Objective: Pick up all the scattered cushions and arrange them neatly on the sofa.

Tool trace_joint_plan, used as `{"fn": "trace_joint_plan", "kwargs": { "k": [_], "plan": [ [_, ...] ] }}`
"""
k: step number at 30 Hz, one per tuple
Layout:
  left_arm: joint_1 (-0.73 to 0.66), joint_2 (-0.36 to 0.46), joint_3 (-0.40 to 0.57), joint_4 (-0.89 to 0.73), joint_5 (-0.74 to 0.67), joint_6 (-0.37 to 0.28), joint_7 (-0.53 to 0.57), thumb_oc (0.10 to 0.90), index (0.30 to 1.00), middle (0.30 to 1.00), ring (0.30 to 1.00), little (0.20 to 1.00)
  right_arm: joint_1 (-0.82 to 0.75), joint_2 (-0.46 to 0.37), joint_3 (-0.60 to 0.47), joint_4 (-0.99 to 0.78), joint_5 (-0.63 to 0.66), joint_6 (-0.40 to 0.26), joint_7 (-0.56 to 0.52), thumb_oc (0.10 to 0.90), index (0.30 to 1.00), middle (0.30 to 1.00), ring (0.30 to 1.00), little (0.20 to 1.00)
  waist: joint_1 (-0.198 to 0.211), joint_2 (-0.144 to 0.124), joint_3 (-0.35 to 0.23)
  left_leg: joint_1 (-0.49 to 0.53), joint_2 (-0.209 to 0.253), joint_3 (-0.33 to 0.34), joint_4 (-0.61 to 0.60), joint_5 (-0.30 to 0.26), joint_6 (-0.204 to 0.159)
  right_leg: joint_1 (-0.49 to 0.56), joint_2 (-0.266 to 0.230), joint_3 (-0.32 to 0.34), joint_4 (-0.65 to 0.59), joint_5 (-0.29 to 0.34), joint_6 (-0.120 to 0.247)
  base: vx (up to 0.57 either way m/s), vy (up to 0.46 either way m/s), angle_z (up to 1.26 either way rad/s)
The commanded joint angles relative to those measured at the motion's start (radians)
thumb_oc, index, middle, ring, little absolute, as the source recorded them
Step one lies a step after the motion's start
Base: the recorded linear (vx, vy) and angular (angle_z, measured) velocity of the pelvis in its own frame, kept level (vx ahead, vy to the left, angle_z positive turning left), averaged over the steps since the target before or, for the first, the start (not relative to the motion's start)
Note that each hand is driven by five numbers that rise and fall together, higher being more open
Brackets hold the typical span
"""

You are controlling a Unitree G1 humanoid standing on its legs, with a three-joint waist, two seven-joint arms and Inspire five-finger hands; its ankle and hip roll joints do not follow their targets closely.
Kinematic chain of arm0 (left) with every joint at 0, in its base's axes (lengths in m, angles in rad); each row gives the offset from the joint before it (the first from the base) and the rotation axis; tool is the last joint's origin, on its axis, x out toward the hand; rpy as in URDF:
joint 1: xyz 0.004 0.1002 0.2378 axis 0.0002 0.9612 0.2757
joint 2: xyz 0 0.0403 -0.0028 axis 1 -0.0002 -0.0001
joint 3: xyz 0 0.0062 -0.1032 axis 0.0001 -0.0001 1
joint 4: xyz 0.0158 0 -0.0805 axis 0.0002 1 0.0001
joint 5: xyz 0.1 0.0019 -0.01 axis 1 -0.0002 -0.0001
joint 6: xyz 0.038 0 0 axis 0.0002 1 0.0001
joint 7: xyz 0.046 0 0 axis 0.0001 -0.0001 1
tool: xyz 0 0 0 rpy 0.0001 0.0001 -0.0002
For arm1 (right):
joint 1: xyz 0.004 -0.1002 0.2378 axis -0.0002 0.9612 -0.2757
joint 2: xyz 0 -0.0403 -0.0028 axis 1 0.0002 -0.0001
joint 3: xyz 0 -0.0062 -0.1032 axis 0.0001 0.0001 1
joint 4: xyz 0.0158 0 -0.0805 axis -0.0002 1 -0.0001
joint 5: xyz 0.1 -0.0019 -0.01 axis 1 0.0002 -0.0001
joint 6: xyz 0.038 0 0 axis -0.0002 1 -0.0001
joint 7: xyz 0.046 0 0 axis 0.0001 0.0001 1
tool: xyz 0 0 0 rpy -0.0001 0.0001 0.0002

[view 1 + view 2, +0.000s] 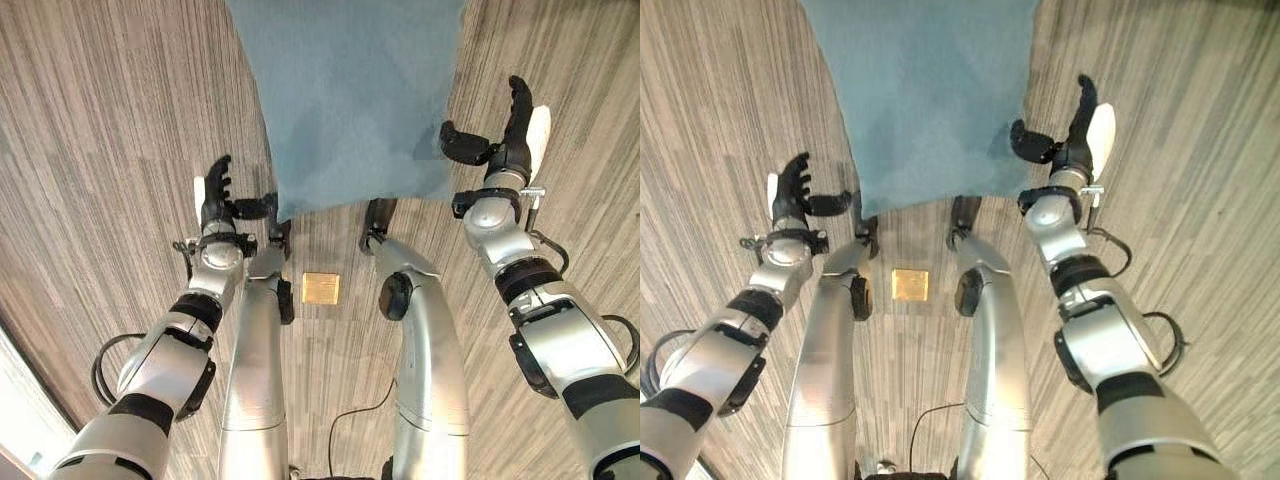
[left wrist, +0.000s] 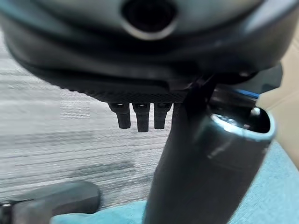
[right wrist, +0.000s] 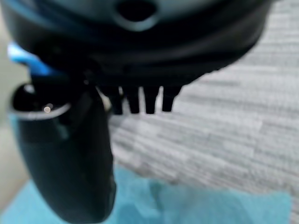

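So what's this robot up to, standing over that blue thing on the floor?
It is looking down at a blue-grey cloth lying on the striped carpet. Its left hand and right hand sit open at the cloth's two near corners, thumbs pointing inward, but neither has gripped it yet.

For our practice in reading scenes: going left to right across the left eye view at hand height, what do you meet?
Left hand, open beside the cloth's edge → blue-grey cloth on the striped carpet → right hand, open at the cloth's other edge.
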Motion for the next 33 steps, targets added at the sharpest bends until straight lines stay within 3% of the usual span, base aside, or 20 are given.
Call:
{"fn": "trace_joint_plan", "kwargs": {
  "k": [1, 8, 12, 13, 15, 16, 17, 18, 27, 33],
  "plan": [
    [0.076, 0.008, 0.024, -0.044, -0.022, -0.033, 0.043, 0.800, 0.900, 0.900, 0.900, 0.900, 0.069, 0.000, 0.022, -0.010, 0.035, -0.032, -0.032, 0.800, 0.900, 0.900, 0.900, 0.900, -0.010, 0.012, -0.096, -0.029, -0.019, 0.019, 0.039, -0.066, 0.030, 0.045, 0.008, 0.076, 0.045, -0.169, 0.061, 0.07, 0.002, 0.01],
    [-0.040, -0.028, -0.055, -0.059, 0.007, -0.005, 0.033, 0.800, 0.900, 0.900, 0.900, 0.900, -0.018, 0.091, 0.103, 0.010, 0.062, -0.013, 0.011, 0.800, 0.900, 0.900, 0.900, 0.900, -0.002, -0.001, -0.051, -0.053, -0.024, 0.023, 0.113, -0.101, 0.045, 0.016, -0.002, 0.097, 0.119, -0.189, 0.051, 0.02, -0.001, 0.00],
    [-0.111, -0.086, -0.094, -0.050, 0.003, 0.007, 0.020, 0.800, 0.900, 0.900, 0.900, 0.900, -0.062, 0.195, 0.124, -0.008, 0.207, -0.049, 0.095, 0.800, 0.900, 0.900, 0.900, 0.900, -0.003, -0.011, -0.031, -0.053, -0.030, 0.026, 0.134, -0.103, 0.049, 0.014, -0.001, 0.106, 0.139, -0.183, 0.052, 0.00, 0.008, 0.00],
    [-0.136, -0.121, -0.102, -0.036, -0.032, 0.009, 0.006, 0.800, 0.900, 0.900, 0.900, 0.900, -0.076, 0.242, 0.118, -0.027, 0.293, -0.077, 0.129, 0.590, 0.585, 0.585, 0.585, 0.585, -0.003, -0.015, -0.030, -0.053, -0.029, 0.027, 0.139, -0.104, 0.050, 0.015, 0.002, 0.110, 0.137, -0.179, 0.053, 0.00, 0.000, 0.00],
    [-0.146, -0.134, -0.099, -0.042, -0.083, 0.004, -0.008, 0.800, 0.900, 0.900, 0.900, 0.900, -0.090, 0.265, 0.128, -0.063, 0.324, -0.091, 0.147, 0.400, 0.300, 0.300, 0.300, 0.300, -0.007, -0.021, -0.028, -0.053, -0.027, 0.028, 0.143, -0.104, 0.050, 0.013, 0.004, 0.113, 0.139, -0.172, 0.056, 0.00, 0.024, -0.05],
    [-0.151, -0.134, -0.101, -0.046, -0.098, 0.003, -0.017, 0.800, 0.900, 0.900, 0.900, 0.900, -0.099, 0.268, 0.133, -0.076, 0.323, -0.093, 0.151, 0.400, 0.300, 0.300, 0.300, 0.300, -0.008, -0.022, -0.028, -0.053, -0.026, 0.028, 0.146, -0.104, 0.049, 0.013, 0.004, 0.115, 0.141, -0.171, 0.056, 0.00, 0.035, -0.05],
    [-0.156, -0.130, -0.100, -0.051, -0.119, 0.003, -0.026, 0.620, 0.629, 0.629, 0.629, 0.629, -0.107, 0.268, 0.139, -0.100, 0.322, -0.100, 0.154, 0.400, 0.300, 0.300, 0.300, 0.300, -0.011, -0.024, -0.029, -0.053, -0.025, 0.026, 0.148, -0.103, 0.049, 0.011, 0.006, 0.116, 0.143, -0.169, 0.057, 0.00, 0.034, -0.02],
    [-0.161, -0.123, -0.097, -0.054, -0.136, 0.003, -0.033, 0.400, 0.300, 0.300, 0.300, 0.300, -0.112, 0.263, 0.140, -0.121, 0.321, -0.107, 0.154, 0.400, 0.300, 0.300, 0.300, 0.300, -0.013, -0.027, -0.030, -0.053, -0.024, 0.028, 0.151, -0.104, 0.048, 0.012, 0.007, 0.117, 0.143, -0.165, 0.058, 0.00, 0.035, 0.00],
    [-0.141, -0.065, -0.066, -0.145, -0.210, -0.016, -0.017, 0.400, 0.300, 0.300, 0.300, 0.300, -0.101, 0.198, 0.091, -0.317, 0.310, -0.161, 0.129, 0.400, 0.300, 0.300, 0.300, 0.300, -0.025, -0.030, -0.041, -0.053, -0.016, 0.022, 0.161, -0.106, 0.045, 0.008, 0.024, 0.123, 0.147, -0.150, 0.063, 0.00, -0.001, 0.00],
    [-0.130, -0.005, -0.063, -0.201, -0.218, -0.021, -0.017, 0.400, 0.300, 0.300, 0.300, 0.300, -0.101, 0.141, 0.106, -0.350, 0.273, -0.134, 0.135, 0.400, 0.300, 0.300, 0.300, 0.300, -0.028, -0.029, -0.040, -0.053, -0.012, 0.015, 0.152, -0.096, 0.039, 0.006, 0.028, 0.121, 0.143, -0.137, 0.066, -0.01, -0.018, -0.01]
  ]
}}
